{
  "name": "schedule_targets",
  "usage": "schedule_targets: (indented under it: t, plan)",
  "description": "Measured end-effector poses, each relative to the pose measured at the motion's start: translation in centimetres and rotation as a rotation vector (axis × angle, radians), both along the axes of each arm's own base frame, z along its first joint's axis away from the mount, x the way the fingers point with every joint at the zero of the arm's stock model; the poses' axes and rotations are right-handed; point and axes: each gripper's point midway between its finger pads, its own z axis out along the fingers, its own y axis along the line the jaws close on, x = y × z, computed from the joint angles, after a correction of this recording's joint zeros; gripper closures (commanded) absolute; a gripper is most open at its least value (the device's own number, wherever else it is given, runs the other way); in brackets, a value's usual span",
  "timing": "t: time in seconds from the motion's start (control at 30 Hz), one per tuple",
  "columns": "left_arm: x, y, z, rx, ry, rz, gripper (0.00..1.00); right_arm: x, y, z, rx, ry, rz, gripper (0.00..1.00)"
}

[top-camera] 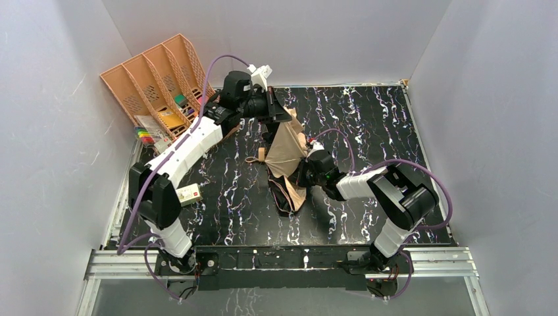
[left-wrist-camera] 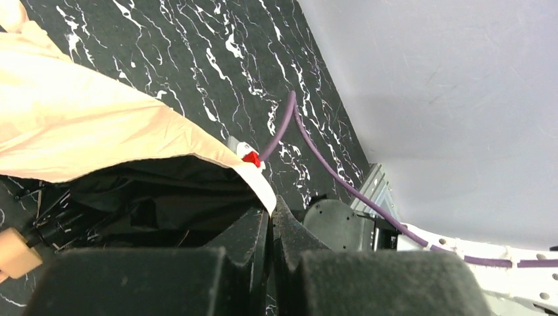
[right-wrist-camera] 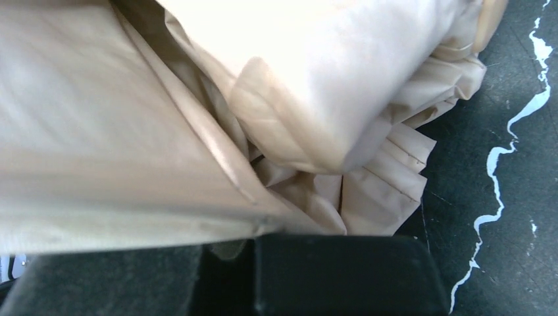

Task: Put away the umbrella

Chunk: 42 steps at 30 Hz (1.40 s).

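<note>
Nearest the lens in the left wrist view, the left claw (left-wrist-camera: 271,217) has its black fingers (left-wrist-camera: 247,230) pressed together on the pale hem of the umbrella (left-wrist-camera: 85,125). The right claw (right-wrist-camera: 227,260) is narrow too. Fabric emerges from between its pads, so it is judged to be gripping the canopy.

Location: the umbrella (top-camera: 287,148) sits about mid-bench, a little towards the far edge. It is strung between the left claw (top-camera: 279,112) and the right claw (top-camera: 304,172), with its lower folds on the bench (top-camera: 368,118).

Step in hand, as judged: gathering the loose canopy. It is neither wrapped nor stowed. The peach file tray (top-camera: 151,72) at the far left corner may be the destination, but this is unconfirmed.

Next move, as judged: the slack fabric must be drawn in against the shaft before any carry, without one claw pulling against the other.

Differences between views:
- The left wrist view shows most closely the black underside, the thin ribs and the tan handle (left-wrist-camera: 16,253) beneath the canopy.
- The right wrist view alone shows the pleated folds close up.
- The overhead view alone shows the tray and both arms' positions, but neither grip clearly.
</note>
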Motion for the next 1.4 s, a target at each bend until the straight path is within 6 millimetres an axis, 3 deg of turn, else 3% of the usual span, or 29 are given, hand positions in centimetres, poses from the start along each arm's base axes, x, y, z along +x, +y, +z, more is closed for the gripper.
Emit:
schedule_targets:
  t: [0.23,0.4,0.53,0.7,0.87,1.07,1.13,1.27,1.4]
  plan:
    - [-3.3,1.3,-1.2,0.002,0.004,-0.003,1.0,-0.1,0.0,0.0,0.009,0.002,0.003,1.0]
    - [-7.4,1.1,-3.6,0.02,0.011,-0.021,0.99,-1.3,0.2,0.2,0.032,0.022,0.056,0.95]
    - [-10.9,0.1,-5.7,0.026,0.0,-0.052,0.86,-4.0,0.0,1.3,0.058,0.058,0.142,0.84]
    - [-13.0,0.5,-9.5,0.032,0.027,-0.037,0.65,-6.1,-0.7,6.2,0.111,0.01,0.183,0.79]
    - [-14.2,1.0,-12.8,0.039,0.072,-0.012,0.53,-6.9,-2.8,10.5,0.118,-0.072,0.131,0.8]
    - [-16.1,0.6,-14.1,0.016,0.078,-0.033,0.4,-7.7,-5.5,11.3,0.055,-0.087,0.056,0.83]
    - [-16.7,0.6,-14.9,0.011,0.088,-0.039,0.25,-7.9,-6.0,11.1,0.033,-0.086,0.046,0.84]
    - [-18.1,0.4,-16.4,0.013,0.119,-0.053,0.25,-7.9,-6.6,10.8,0.009,-0.088,0.035,0.85]
    - [-18.9,-0.4,-17.7,0.01,0.144,-0.066,0.41,-7.8,-6.5,11.0,0.01,-0.096,0.034,0.85]
